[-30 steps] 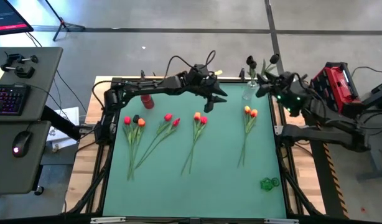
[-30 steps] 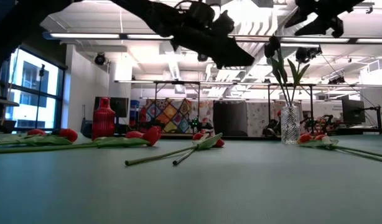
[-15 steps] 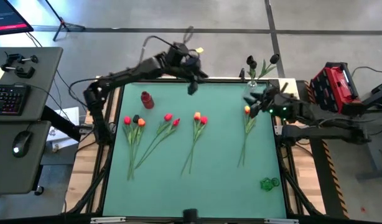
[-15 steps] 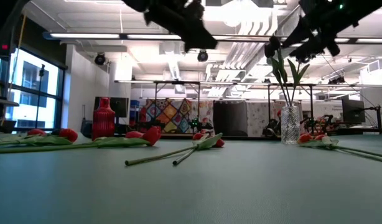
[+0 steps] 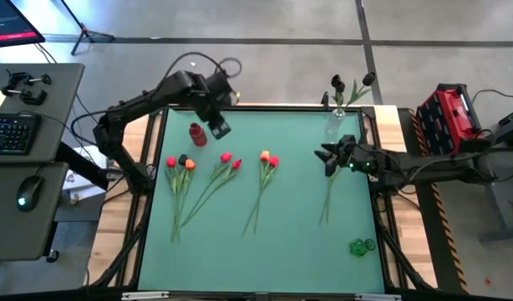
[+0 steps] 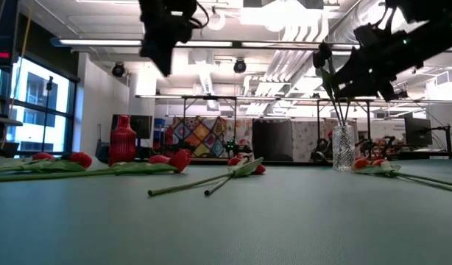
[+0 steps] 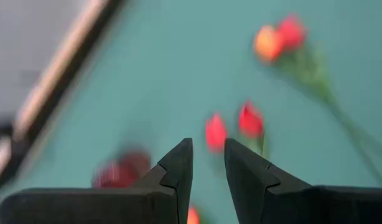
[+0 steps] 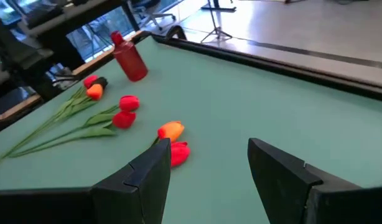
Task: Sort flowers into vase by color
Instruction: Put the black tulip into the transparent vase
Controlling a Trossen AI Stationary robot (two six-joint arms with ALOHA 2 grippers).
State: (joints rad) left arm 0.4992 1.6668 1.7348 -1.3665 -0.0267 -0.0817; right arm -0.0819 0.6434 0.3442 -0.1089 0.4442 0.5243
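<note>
Green table (image 5: 281,217) carries our flowers (image 5: 226,171); left gripper (image 5: 220,128), fingers nearly closed, empty, hovers beside red vase (image 5: 197,134); right gripper (image 5: 327,157) half open, empty.

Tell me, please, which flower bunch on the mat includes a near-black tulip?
The leftmost bunch, below the red vase: a dark head sits between its red and orange ones; the others lack one.

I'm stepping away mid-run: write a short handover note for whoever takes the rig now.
Left tool: empty, narrow gap, raised beside the red vase.
Right tool: open, empty, over the heads of the rightmost tulips.
Done: three near-black tulips stand in the clear vase.
Left: three tulip bunches on the mat, plus the right pair; red vase looks empty.
</note>
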